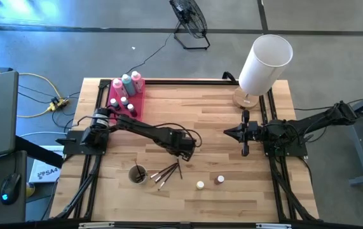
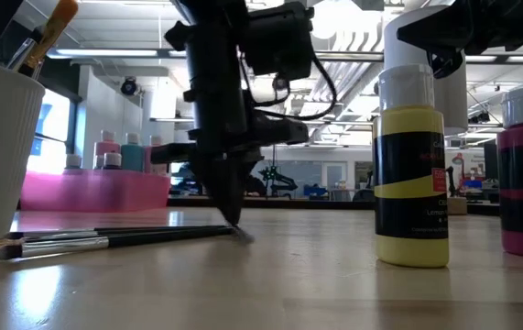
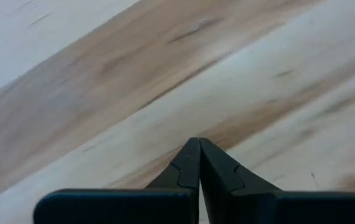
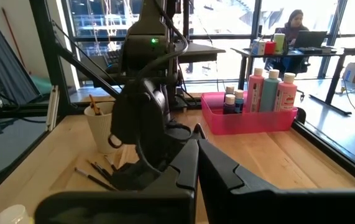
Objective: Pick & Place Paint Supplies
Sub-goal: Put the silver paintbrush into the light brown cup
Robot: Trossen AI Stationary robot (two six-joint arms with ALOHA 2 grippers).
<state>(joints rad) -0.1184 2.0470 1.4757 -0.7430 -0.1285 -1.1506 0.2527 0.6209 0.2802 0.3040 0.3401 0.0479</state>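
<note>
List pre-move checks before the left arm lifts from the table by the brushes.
1. Left tool shut, tip down at the table: ok.
2. Brush in its grip: ok, though the left wrist view shows only bare wood.
3. Brushes lying flat beside the cup: ok.
4. Bottles upright in the pink tray: ok.
5. Right tool shut, apart from the left arm: ok.
6. Free space in the tray: cannot tell.
</note>
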